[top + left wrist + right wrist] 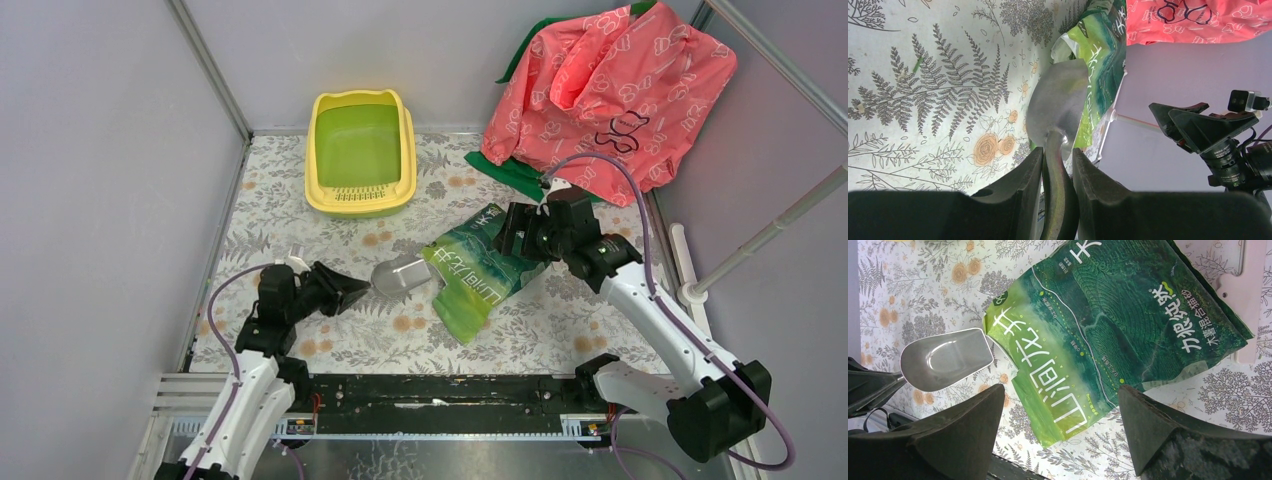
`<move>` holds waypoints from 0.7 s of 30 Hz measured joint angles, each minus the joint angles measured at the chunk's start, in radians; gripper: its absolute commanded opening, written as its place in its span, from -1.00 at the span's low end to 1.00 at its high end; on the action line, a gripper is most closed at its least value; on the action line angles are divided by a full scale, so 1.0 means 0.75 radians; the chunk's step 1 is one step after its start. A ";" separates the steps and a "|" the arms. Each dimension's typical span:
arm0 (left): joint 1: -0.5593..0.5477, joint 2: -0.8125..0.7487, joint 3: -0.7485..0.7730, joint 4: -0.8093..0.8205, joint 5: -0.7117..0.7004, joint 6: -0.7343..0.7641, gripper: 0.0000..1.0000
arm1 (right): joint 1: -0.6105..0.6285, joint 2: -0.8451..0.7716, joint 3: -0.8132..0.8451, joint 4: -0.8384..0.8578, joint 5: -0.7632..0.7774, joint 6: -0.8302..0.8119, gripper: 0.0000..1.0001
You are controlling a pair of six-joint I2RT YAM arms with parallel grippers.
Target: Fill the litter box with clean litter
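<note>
- Toward the upper middle of the overhead view, the rectangular yellow plastic litter box [360,197], green inside, sits on the fern-and-flower printed table cover [290,200], its slotted lip facing the arms.
- Lower left of centre, the left gripper [352,288] [1057,165] is clamped on the handle of a grey metal scoop [400,277] [1058,100]. The scoop's bowl is just beside a glossy green bag with white lettering [475,275] [1128,315].
- Right of centre, the right gripper [520,232] [1060,390] hangs over that bag, jaws spread wide, gripping nothing.
- Upper right, a crumpled pink patterned plastic sheet [610,90].
</note>
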 measured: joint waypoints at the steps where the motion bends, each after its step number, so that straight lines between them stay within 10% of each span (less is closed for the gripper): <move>1: 0.001 -0.014 -0.008 -0.002 0.001 -0.003 -1.00 | 0.000 0.002 -0.001 0.001 -0.001 0.000 0.81; 21: 0.000 0.056 -0.078 0.054 0.002 -0.066 -1.00 | -0.007 0.021 -0.026 0.035 -0.016 0.001 0.82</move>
